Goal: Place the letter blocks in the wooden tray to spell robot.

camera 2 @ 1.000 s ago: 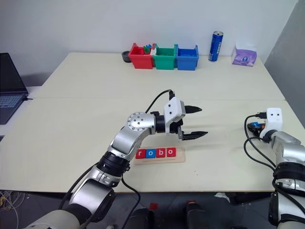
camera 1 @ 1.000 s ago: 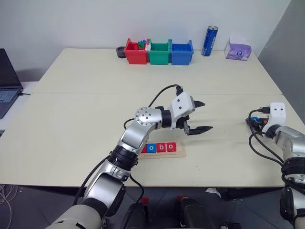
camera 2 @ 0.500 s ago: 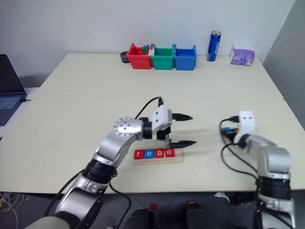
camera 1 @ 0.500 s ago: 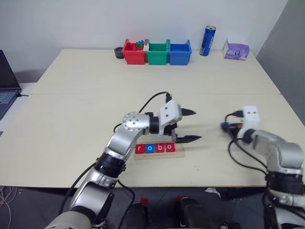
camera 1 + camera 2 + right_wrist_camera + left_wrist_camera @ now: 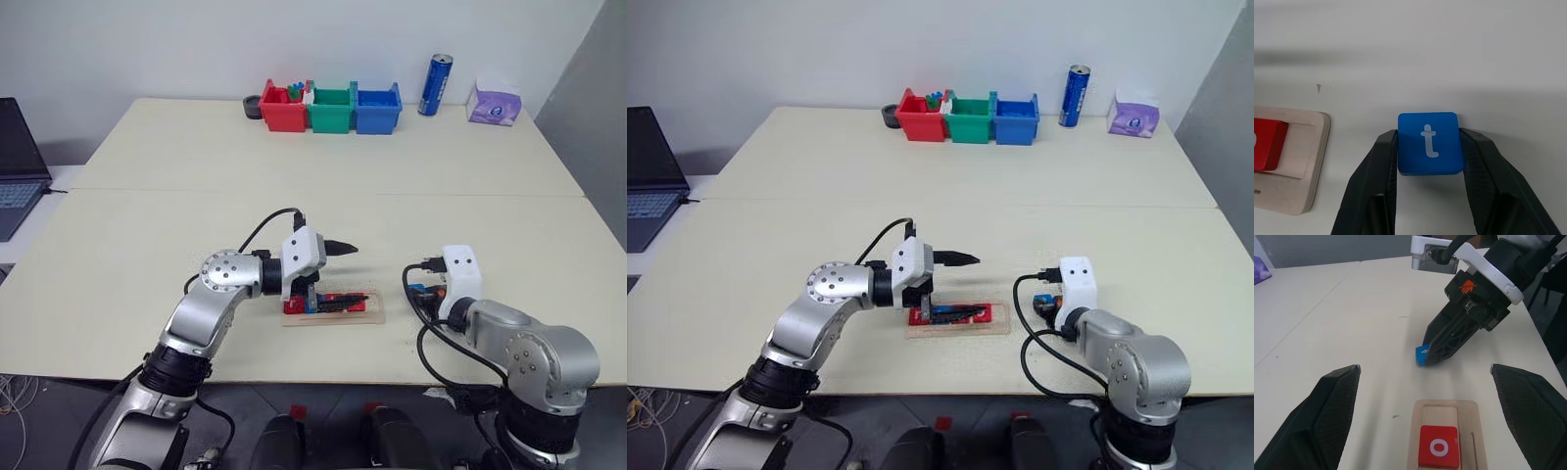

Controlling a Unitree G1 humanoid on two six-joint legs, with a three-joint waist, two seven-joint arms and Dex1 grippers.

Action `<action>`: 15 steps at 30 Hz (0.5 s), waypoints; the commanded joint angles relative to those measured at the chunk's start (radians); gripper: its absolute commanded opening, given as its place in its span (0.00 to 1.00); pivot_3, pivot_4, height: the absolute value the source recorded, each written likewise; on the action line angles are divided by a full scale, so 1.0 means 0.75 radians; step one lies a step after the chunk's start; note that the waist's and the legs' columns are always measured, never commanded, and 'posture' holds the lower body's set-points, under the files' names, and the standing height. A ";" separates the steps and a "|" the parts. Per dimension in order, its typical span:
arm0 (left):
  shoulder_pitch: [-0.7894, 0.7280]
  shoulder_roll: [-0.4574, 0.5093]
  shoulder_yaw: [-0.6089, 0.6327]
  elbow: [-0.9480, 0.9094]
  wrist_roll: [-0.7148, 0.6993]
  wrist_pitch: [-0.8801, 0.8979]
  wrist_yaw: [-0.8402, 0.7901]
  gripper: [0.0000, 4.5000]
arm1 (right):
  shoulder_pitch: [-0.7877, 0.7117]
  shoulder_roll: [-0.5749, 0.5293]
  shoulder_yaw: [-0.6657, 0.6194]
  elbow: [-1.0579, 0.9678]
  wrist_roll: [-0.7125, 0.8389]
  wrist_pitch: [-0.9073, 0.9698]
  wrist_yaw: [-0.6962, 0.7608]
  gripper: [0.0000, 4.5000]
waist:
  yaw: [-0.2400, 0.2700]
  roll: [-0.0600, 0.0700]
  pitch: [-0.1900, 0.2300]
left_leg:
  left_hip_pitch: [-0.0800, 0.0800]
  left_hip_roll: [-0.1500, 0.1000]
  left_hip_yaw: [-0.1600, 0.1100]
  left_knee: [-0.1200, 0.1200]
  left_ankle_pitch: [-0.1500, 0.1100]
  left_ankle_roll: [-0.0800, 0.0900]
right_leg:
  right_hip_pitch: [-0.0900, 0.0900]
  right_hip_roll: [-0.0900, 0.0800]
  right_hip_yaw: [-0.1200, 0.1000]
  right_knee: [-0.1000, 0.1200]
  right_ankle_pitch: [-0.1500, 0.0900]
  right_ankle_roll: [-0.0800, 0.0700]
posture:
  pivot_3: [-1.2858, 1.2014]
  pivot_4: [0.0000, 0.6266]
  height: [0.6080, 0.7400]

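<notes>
Tray point(image 5: 333, 315) near the front edge of the cream table point(image 5: 196, 176), seen from the head: a pale wood strip with red blocks point(image 5: 972, 312) in its groove, partly hidden by the left hand point(image 5: 338, 274). Left hand over the tray, pointing right, fingers spread wide: one black finger above, the other low across the blocks. Right hand point(image 5: 1046, 305) just right of the tray, low over the table, with a bit of blue at its tips. Far back along the table: red bin point(image 5: 280, 108), green bin point(image 5: 330, 108) and blue bin point(image 5: 376, 108) in a row, a dark round thing point(image 5: 253, 106) beside the red one, a blue can point(image 5: 435, 85) upright, a purple packet point(image 5: 491, 103) right of it. Laptop point(image 5: 18, 166) at the left edge.

From the left wrist: two black fingers point(image 5: 1322, 418) set far apart, nothing between them. Between and below them the tray end, holding a red "o" block point(image 5: 1438, 447), with one bare slot left beyond it. Past the tray end, the right hand clamped on a blue block point(image 5: 1421, 356) that sits at or just above the tabletop; cannot tell whether touching.

From the right wrist: blue "t" block point(image 5: 1428, 143) gripped squarely between both finger pads, letter face toward the camera. Tray end close beside it, not touching, with a red block's edge showing in the groove.
</notes>
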 commanded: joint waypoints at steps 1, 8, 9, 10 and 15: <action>-0.008 -0.007 -0.004 -0.057 -0.020 0.011 0.008 1.00 | 0.028 -0.004 0.006 -0.062 -0.003 0.011 -0.005 0.32 | -0.001 0.000 0.000 | 0.000 0.000 0.000 0.000 0.000 0.000 | 0.000 0.001 0.000 0.000 -0.001 0.001 | 0.52 0.24 1.00; -0.011 -0.010 -0.016 -0.054 -0.028 0.016 -0.004 1.00 | 0.041 0.040 -0.012 -0.104 0.035 0.011 0.043 0.62 | -0.002 0.000 0.000 | 0.000 0.001 0.000 0.000 0.000 0.000 | 0.000 0.001 0.000 0.000 -0.003 0.005 | 0.52 0.24 1.00; -0.014 -0.011 -0.017 -0.050 -0.027 0.015 -0.004 1.00 | 0.028 0.046 -0.028 -0.104 0.039 0.011 0.055 0.70 | -0.003 0.000 0.000 | 0.000 0.001 0.000 0.000 0.000 0.000 | 0.000 0.001 0.000 0.000 -0.003 0.005 | 0.52 0.24 1.00; -0.017 -0.013 -0.018 -0.047 -0.027 0.013 -0.004 1.00 | 0.008 0.048 -0.048 -0.098 0.040 0.011 0.068 0.77 | -0.003 0.000 0.000 | 0.000 0.001 0.000 0.000 0.000 0.000 | 0.000 0.001 0.000 0.000 -0.003 0.005 | 0.52 0.24 1.00; -0.011 -0.003 -0.019 -0.070 -0.058 0.032 -0.031 1.00 | -0.109 0.029 -0.124 -0.075 0.050 0.011 0.111 0.99 | -0.003 0.000 0.000 | 0.000 0.000 0.001 0.000 0.000 0.000 | 0.000 0.001 -0.001 0.000 -0.003 0.006 | 0.52 0.24 1.00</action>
